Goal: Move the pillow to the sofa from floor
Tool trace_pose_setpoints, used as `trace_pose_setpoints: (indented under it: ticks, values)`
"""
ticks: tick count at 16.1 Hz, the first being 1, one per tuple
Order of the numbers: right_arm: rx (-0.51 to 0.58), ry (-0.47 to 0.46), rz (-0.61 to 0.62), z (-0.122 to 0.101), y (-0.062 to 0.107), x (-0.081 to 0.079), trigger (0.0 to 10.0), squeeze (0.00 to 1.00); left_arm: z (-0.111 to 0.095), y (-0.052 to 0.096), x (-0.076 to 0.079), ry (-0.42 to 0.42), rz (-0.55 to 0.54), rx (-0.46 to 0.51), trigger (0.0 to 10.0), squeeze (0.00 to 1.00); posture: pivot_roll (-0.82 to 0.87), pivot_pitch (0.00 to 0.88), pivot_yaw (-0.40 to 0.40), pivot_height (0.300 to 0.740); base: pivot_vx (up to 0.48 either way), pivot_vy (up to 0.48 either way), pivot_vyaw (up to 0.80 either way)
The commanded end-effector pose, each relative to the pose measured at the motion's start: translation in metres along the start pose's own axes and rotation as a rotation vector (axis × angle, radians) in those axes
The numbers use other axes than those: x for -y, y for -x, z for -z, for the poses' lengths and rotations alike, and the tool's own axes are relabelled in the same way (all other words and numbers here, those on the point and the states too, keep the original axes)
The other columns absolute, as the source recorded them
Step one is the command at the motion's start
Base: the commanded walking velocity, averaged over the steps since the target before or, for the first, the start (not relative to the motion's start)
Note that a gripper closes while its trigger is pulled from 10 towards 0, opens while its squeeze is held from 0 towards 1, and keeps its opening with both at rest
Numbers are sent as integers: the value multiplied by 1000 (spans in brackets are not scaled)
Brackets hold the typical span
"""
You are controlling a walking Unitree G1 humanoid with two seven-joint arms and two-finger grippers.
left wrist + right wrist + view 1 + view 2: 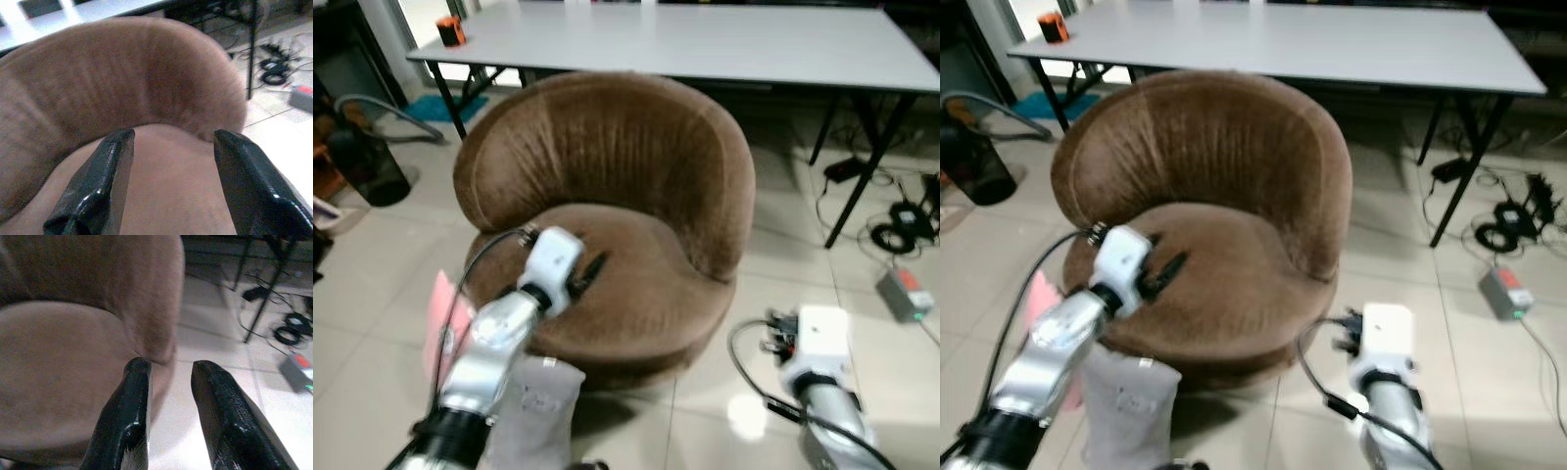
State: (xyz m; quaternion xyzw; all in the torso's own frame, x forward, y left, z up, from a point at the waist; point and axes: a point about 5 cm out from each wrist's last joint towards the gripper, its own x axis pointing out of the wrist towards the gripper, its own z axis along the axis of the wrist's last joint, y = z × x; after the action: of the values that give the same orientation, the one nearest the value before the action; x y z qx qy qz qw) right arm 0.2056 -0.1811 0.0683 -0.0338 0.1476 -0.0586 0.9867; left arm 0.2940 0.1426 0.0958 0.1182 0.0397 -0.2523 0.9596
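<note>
A grey-white pillow stands on the tiled floor against the front of the round brown sofa, partly hidden under my left arm. My left gripper hovers low over the sofa seat, open with nothing between its fingers. In the left wrist view the sofa's curved backrest rises beyond the fingers. My right gripper is open and empty beside the sofa's right front edge, above the floor; its white wrist is at the lower right.
A pink flat object leans at the sofa's left side. A long white table with black legs stands behind the sofa. Cables and a power strip lie on the floor to the right. A dark vacuum sits at the left.
</note>
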Motion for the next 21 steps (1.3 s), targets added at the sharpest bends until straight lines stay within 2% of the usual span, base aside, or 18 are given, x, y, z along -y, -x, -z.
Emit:
trace_pose_setpoints:
  ticks: [1, 4, 6, 9, 12, 18, 21]
  values:
    - [-23, 4, 23, 3, 1, 8, 10000, 0, -3, 1, 2, 9, -5, 16, 10000, 0, 11, 32, 30, 740, -420, 0, 0]
    - [-26, 2, 28, 2, 1, 11, 10000, 0, -3, 1, 2, 11, -11, 14, 10000, 0, 10, 36, 28, 740, -423, 0, 0]
    - [-28, 34, 6, 2, 1, 10, 10000, 0, -3, 0, 2, 13, -15, 15, 10000, 0, 9, 37, 28, 740, -339, 0, 0]
    - [-28, 54, -44, 1, 2, 4, 10000, 0, -5, 0, 1, 23, -30, 28, 10000, 0, 8, 39, 25, 740, 0, 0, 669]
    - [-25, 76, -89, 0, -1, -2, 10000, 0, -10, 2, -7, 8, -82, 63, 10000, 0, 16, 41, 10, 740, 0, 0, 800]
    - [-22, 86, -99, -2, -5, -3, 10000, 0, -10, 3, -10, 19, -103, 66, 10000, 0, 20, 32, 2, 740, 325, 0, 800]
    - [-24, 38, -36, 0, -5, 1, 10000, 0, -9, 2, -9, 14, -85, 62, 10000, 0, 20, 22, 5, 740, 347, 0, 163]
